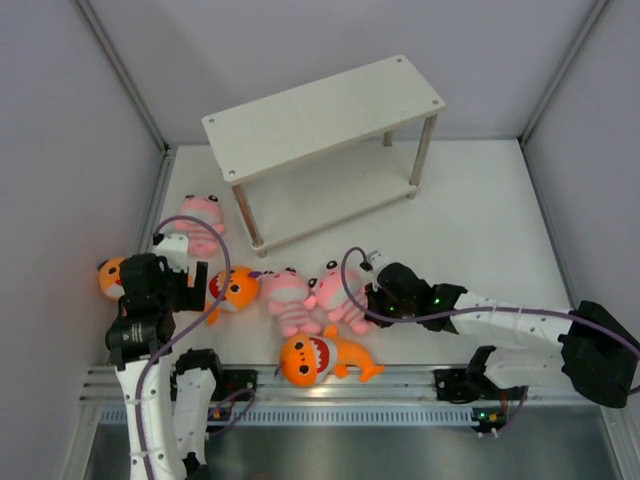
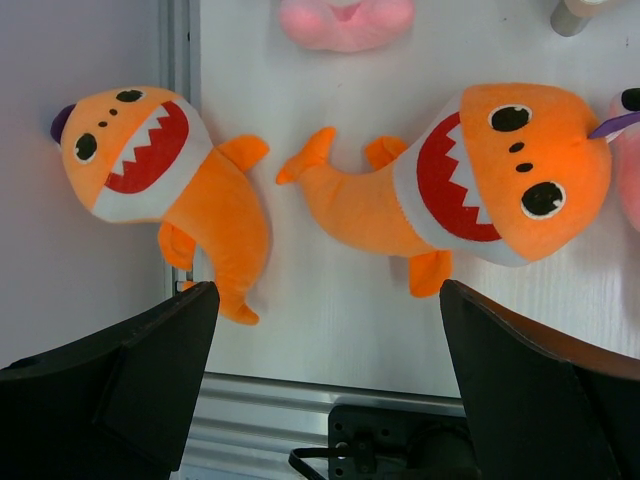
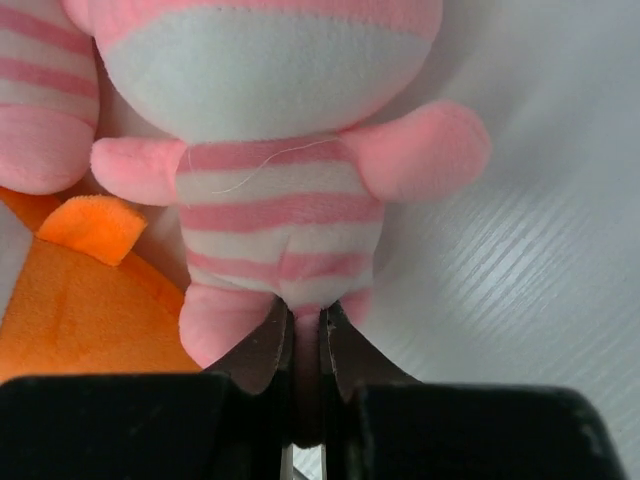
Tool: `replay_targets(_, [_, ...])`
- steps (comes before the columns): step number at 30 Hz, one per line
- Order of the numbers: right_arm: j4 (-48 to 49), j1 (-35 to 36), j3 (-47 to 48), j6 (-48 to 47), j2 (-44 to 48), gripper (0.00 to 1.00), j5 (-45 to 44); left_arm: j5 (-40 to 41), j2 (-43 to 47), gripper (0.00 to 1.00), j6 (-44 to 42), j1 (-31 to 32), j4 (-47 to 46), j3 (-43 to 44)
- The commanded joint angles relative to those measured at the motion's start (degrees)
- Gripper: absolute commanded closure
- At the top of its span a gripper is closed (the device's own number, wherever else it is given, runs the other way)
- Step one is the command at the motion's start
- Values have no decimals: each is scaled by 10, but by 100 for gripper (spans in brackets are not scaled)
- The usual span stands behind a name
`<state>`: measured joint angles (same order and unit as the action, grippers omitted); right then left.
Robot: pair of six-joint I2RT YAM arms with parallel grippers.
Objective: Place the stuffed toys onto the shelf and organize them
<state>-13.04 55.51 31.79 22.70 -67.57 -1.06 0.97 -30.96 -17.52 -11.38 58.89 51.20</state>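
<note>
The white table (image 1: 480, 230) fills most of my overhead view, and the pale shelf (image 1: 320, 115) stands at its far side, angled, both tiers bare wood. All six toys lie on the table, near the arms.

My left tool (image 2: 325, 300) hangs with its fingers spread wide over two orange sharks. The wall-side shark (image 2: 150, 170) lies at the table's left edge against the wall. The middle shark (image 2: 470, 180) lies just to its right, and its tail points at the other's side fin.

My right tool (image 3: 308, 320) is clamped on the held pink toy (image 3: 280, 200), pinching the fabric at its lower end between the legs. This toy lies on its back on the table, striped belly up.

The second pink toy (image 1: 288, 298) lies just beside it on the left, touching the middle shark. The front shark (image 1: 315, 358) lies nearest the arm bases, mouth up. The far pink toy (image 1: 203, 215) lies near the shelf's left front leg.
</note>
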Motion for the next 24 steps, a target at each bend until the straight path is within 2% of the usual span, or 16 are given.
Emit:
replay_targets(1, [7,12,21,0,40,100,-17,4,8,1,-3,-4,3,0])
replay_targets(6, [-132,11,156,-69,115,100,-57,-2,11,2,-5,-4,2,0])
replay_targets(7, [-157,12,218,-82,122,100,-61,-3,12,1,-7,-4,2,0])
replay_targets(11, [-265,7,387,-135,96,100,-82,-7,11,1,-8,-4,2,1])
replay_targets(15, [-336,-23,547,-179,20,100,-97,-7,14,1,-10,-4,2,2])
replay_targets(16, [-341,-36,612,-186,4,100,-87,-7,14,1,-10,-4,1,1])
replay_targets(20, [-346,-157,767,-213,-84,100,28,-7,21,1,-11,-4,2,1])
replay_targets(22, [-376,-213,871,-223,-163,100,38,-7,24,1,-11,-4,2,1])
replay_targets(24, [-399,-240,944,-247,-248,100,71,-7,28,2,-9,-4,2,0])
